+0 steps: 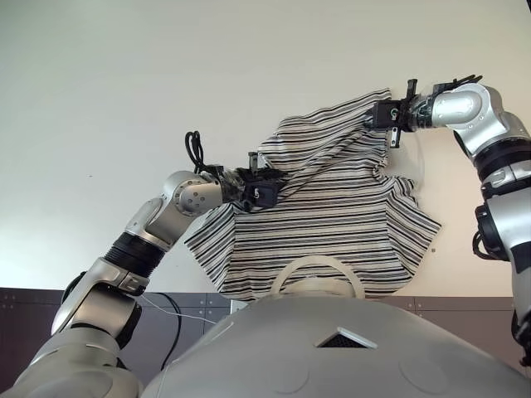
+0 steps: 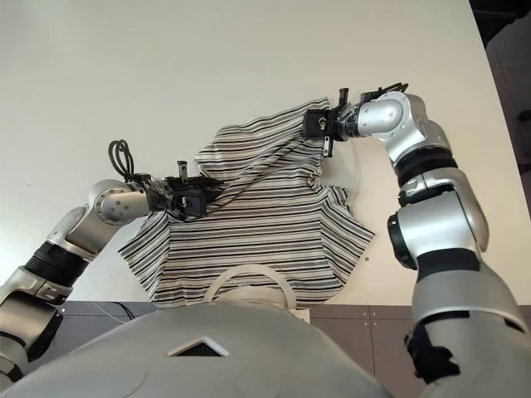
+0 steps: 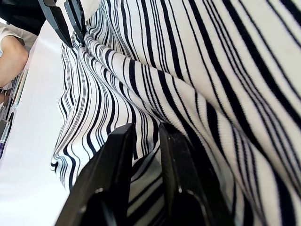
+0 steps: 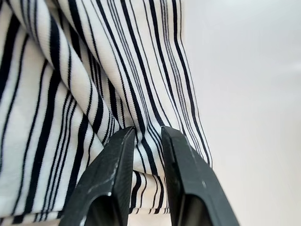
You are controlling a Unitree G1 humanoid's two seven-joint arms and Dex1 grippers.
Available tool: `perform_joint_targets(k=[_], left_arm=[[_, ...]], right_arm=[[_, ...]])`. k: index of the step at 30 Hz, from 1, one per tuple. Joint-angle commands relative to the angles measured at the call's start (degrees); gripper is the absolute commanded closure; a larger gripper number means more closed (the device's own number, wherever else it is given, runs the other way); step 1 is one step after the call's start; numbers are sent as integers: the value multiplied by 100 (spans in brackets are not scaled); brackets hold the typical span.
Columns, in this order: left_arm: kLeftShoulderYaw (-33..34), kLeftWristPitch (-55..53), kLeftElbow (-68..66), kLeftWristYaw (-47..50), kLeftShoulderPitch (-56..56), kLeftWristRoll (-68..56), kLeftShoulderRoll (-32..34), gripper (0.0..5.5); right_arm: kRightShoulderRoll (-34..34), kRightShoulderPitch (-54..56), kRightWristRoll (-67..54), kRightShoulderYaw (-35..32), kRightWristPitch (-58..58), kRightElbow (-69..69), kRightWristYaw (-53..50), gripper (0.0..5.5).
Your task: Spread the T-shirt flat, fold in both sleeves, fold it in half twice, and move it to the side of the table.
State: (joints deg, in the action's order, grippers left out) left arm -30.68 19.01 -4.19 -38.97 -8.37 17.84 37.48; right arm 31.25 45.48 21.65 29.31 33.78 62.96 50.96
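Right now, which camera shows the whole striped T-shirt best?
The right eye view: nearly the whole T-shirt lies rumpled on the table, the left gripper and right gripper each pinching its cloth. The left eye view shows much the same. Each wrist view gives a close-up of striped folds between that gripper's fingers.

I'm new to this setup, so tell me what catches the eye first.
A black-and-white striped T-shirt lies rumpled on the white table, near its front edge. Both grippers pinch it: the left gripper at its left side, the right gripper at its far right corner, with creases running between them.
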Motion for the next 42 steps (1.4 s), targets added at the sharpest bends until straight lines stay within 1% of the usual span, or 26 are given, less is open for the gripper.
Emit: perform_joint_targets(k=[1, 4, 7, 11, 14, 16, 18, 21, 26, 27, 32, 34, 36, 39, 42], left_arm=[[11, -193, -45, -204, 298, 49, 59, 454], [288, -564, 508, -396, 292, -671, -176, 454], [606, -1107, 1088, -517, 53, -1261, -418, 454], [882, -1530, 1490, -593, -156, -1443, -442, 454], [1169, -1607, 1513, -681, -282, -1456, -233, 454], [1313, -1246, 1069, -620, -345, -1144, 52, 454], [1383, -884, 508, -507, -335, -927, 198, 454], [1279, -198, -222, -230, -226, -443, 346, 454], [970, 680, -1099, -195, -105, -16, 370, 454], [928, 752, -1206, -228, -118, -14, 331, 454], [807, 715, -1632, -441, -257, -309, -115, 375], [705, 719, -1737, -561, -337, -344, -267, 375], [626, 819, -2138, -403, -571, -207, -480, 375], [577, 1029, -2952, 292, -1065, 168, -853, 375], [534, 1275, -3903, 1256, -1558, 553, -1208, 375]], right_arm=[[193, -407, -839, -390, -554, -1187, 1245, 446], [-106, -374, -1710, -780, -1431, -2573, 1664, 446], [-390, -603, -2028, -821, -2065, -3548, 1686, 446], [-611, -1140, -1758, -429, -2276, -3824, 1610, 446], [-641, -1490, -1518, -172, -2234, -3749, 1562, 446], [-633, -1601, -1405, -136, -2152, -3603, 1460, 446], [-613, -1667, -1335, -122, -2098, -3492, 1403, 446], [-551, -1722, -1233, -39, -1970, -3408, 1422, 446], [-481, -1724, -1116, 21, -1793, -3317, 1426, 446], [-476, -1715, -1101, 28, -1769, -3299, 1427, 446], [-496, -1648, -1010, 65, -1674, -3226, 1419, 443], [-497, -1629, -983, 81, -1645, -3208, 1411, 443], [-518, -1594, -977, 108, -1629, -3196, 1422, 443], [-569, -1539, -970, 153, -1597, -3192, 1451, 443], [-611, -1511, -991, 182, -1591, -3246, 1493, 443]])
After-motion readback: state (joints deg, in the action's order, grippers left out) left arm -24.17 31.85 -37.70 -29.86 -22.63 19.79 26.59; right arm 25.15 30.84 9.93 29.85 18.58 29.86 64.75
